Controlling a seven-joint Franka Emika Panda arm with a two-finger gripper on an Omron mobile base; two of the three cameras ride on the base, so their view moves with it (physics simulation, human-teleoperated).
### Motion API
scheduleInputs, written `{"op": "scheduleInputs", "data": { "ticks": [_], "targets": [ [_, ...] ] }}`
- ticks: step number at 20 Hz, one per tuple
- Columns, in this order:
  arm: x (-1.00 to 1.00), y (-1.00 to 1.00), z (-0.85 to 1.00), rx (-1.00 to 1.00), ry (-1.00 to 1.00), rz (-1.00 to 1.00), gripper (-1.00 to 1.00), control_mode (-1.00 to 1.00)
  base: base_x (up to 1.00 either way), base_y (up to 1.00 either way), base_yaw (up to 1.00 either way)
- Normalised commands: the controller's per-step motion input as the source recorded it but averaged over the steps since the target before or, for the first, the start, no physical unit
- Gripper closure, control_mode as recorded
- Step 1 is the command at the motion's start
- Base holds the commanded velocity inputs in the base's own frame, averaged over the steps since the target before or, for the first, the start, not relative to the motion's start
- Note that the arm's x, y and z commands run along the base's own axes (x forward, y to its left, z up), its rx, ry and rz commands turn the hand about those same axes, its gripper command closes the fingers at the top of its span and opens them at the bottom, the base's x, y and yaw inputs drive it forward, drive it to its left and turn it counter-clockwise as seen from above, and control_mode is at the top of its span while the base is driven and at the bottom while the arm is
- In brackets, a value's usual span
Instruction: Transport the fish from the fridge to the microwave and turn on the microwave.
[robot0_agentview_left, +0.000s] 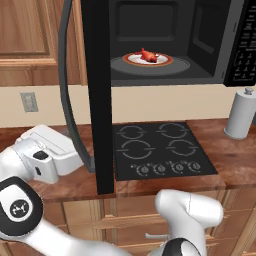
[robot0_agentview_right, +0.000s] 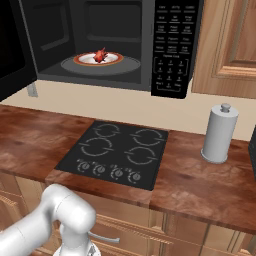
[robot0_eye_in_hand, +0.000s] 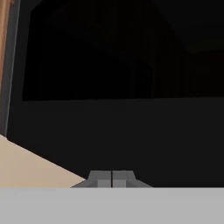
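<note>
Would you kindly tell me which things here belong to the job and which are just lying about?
For the job:
fish on a plate
microwave, its door open
gripper, shut, facing the door

Lying about:
stove
paper towel holder
wall outlet

I am in a home kitchen. A black stove top (robot0_agentview_right: 116, 150) with four rings and a row of knobs sits flat in a brown bench (robot0_agentview_right: 30, 137). Above it hangs a black microwave (robot0_agentview_right: 172, 47) with its door open and a plate (robot0_agentview_right: 98, 59) inside. Wooden cupboards (robot0_agentview_left: 30, 35) hang on the wall, and more are under the bench. A paper towel roll (robot0_agentview_right: 219, 134) stands on the bench, and a wall plug (robot0_agentview_left: 29, 102) is on the other side of the stove
</note>
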Motion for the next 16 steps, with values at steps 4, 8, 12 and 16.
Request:
{"op": "scheduleInputs", "data": {
  "ticks": [4,8,12,16],
  "targets": [
    [0.0,-0.52,0.0,0.0,-0.03,0.0,1.0,-1.0,0.0,0.0,0.0],
    [-0.01,-0.52,0.0,0.0,-0.03,0.0,1.0,-1.0,0.0,0.0,0.0],
    [-0.07,-0.49,0.0,0.0,-0.04,0.0,1.0,-1.0,0.0,0.0,0.0],
    [-0.06,-0.51,0.0,0.0,-0.04,0.0,1.0,-1.0,0.0,0.0,0.0]
  ]
}}
